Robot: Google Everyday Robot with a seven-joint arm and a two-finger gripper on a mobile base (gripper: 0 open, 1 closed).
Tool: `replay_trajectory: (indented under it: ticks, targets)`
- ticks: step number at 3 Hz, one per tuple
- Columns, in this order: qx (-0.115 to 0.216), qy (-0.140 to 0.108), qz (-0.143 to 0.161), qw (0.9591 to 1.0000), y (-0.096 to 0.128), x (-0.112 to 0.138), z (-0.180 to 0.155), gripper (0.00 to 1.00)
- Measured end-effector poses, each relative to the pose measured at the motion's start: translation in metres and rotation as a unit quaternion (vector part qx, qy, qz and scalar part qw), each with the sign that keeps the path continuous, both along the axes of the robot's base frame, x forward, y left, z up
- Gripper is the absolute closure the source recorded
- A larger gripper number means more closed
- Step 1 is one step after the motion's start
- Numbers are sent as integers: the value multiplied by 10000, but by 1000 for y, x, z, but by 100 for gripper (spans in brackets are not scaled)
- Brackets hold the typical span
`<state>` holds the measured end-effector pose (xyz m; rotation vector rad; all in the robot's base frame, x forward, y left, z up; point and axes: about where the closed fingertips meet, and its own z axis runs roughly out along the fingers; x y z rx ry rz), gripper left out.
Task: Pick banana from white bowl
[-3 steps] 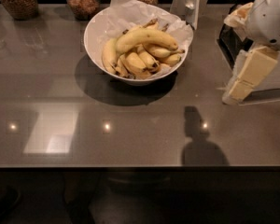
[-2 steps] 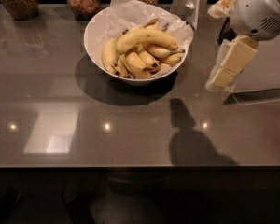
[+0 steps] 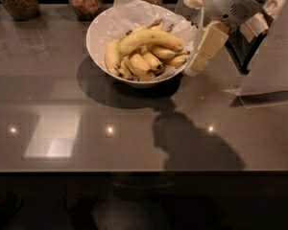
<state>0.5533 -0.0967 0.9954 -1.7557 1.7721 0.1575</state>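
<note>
Your gripper point(image 3: 198, 63) hangs just beside the white bowl point(image 3: 98, 37), at its 3 o'clock side. It is spread. The banana point(image 3: 151, 39) lies in the bowl, on top of the small bananas point(image 3: 141, 63).

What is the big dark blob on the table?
Camera view: likely the robot's shadow on the table, in front of the tool, which hangs just right of the bowl; the bright dots are lamp glare.
</note>
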Motion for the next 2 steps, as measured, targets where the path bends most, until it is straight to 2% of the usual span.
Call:
replay_trajectory:
  ticks: [2]
  targets:
    - [95,-45,284,9995,34,48,-11,0]
